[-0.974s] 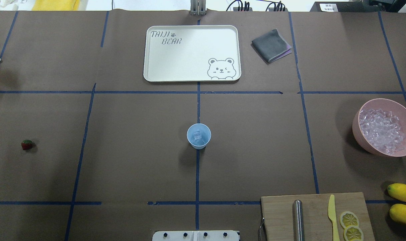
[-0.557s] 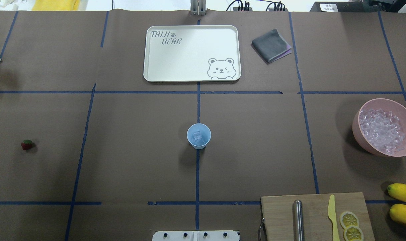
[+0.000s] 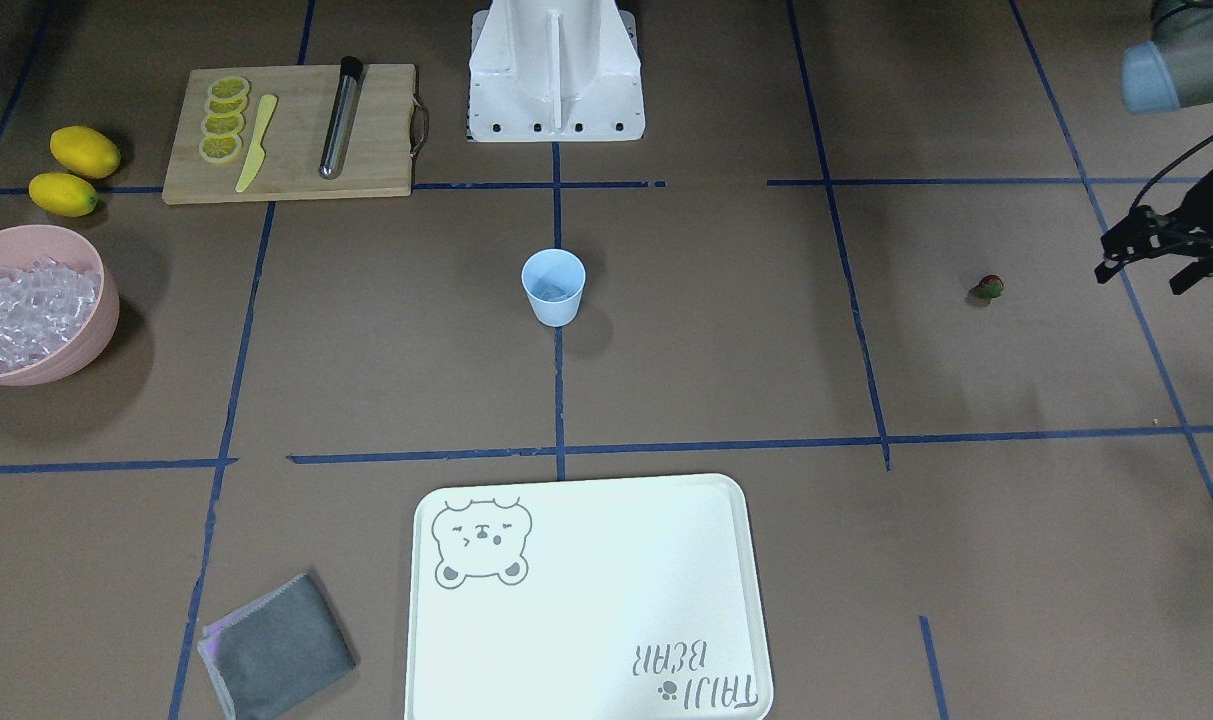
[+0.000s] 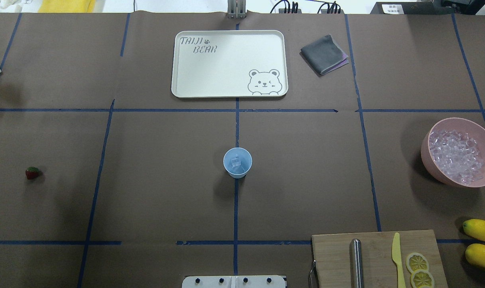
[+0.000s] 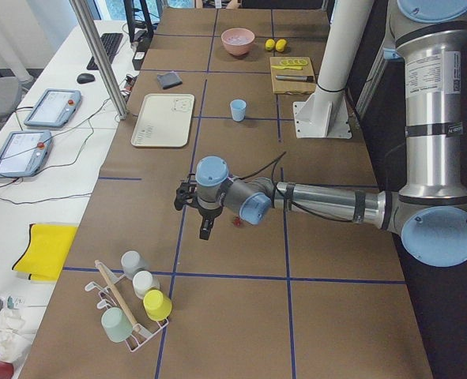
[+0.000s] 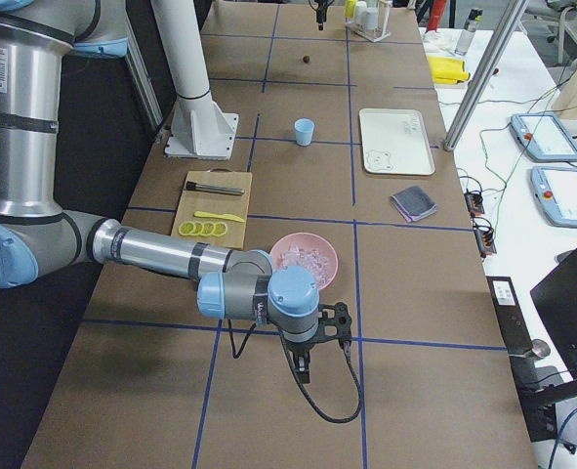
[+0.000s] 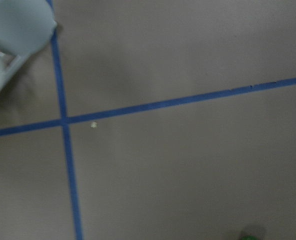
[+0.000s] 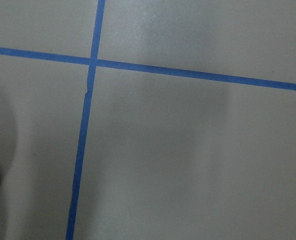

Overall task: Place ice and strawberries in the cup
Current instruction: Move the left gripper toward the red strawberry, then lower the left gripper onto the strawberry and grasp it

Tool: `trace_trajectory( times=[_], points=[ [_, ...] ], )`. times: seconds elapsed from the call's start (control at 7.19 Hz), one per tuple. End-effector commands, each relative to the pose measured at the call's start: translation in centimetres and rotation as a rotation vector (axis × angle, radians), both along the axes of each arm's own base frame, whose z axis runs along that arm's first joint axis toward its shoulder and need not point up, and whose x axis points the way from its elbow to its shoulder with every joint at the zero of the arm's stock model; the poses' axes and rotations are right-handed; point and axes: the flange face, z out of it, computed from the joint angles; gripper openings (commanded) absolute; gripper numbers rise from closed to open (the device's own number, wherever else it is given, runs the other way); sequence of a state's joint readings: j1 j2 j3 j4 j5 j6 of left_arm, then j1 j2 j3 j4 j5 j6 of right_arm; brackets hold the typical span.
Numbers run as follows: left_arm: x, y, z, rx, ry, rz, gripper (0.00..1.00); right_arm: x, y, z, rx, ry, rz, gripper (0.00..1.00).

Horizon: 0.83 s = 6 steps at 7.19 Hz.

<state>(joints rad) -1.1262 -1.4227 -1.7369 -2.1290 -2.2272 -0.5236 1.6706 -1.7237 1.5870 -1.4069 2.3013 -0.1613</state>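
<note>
The cup point(image 4: 237, 174) stands at the table's middle on a tape line, with a few cubes of ice point(image 4: 236, 161) already in it. The left arm point(image 5: 320, 201) reaches low across its end of the table. The right arm point(image 6: 161, 256) lies out past the pink bowl point(image 4: 429, 168), and its right gripper point(image 6: 305, 363) shows only from the side, so I cannot tell whether it is apart or together.

The white tray point(image 4: 226, 68) reads "TAIJI BEAR" beside a paw print, with a winking bear face in one corner. No other writing is legible.

The pink bowl holds the rest of the ice. The strawberry point(image 4: 32, 173) lies alone on the brown paper, well apart from the cup.

One thing has changed in the last second. A dark tip of the left gripper point(image 3: 1142, 280) has entered the overhead view's left edge, where nothing showed before. The cup, bowl and berry have not moved. Its fingers stand apart and hold nothing, near the strawberry but not over it.

A green fleck at the bottom edge of the left wrist view is possibly the berry's leaves. I judge the ice step done and the berry pick beginning.
</note>
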Motion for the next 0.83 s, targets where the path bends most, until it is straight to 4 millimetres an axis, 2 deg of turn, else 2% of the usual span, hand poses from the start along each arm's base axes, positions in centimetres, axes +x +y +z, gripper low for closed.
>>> trace_trajectory(
  times=[0.0, 0.28, 0.42, 0.7],
  points=[
    [6.7, 3.0, 0.1, -0.015, -0.001, 0.008, 1.0, 0.0, 0.1, 0.0, 0.001, 0.001, -0.001, 0.99],
    [10.8, 5.6, 0.2, -0.031, 0.005, -0.017, 1.0, 0.0, 0.2, 0.0, 0.001, 0.0, -0.001, 0.99],
    [11.8, 6.0, 0.3, -0.021, -0.015, -0.028, 1.0, 0.0, 0.1, -0.1, 0.004, 0.002, -0.001, 0.99],
    [11.8, 6.2, 0.9, -0.022, -0.03, -0.023, 0.99, 0.0, 0.1, 0.0, 0.003, 0.002, -0.001, 0.99]
  ],
)
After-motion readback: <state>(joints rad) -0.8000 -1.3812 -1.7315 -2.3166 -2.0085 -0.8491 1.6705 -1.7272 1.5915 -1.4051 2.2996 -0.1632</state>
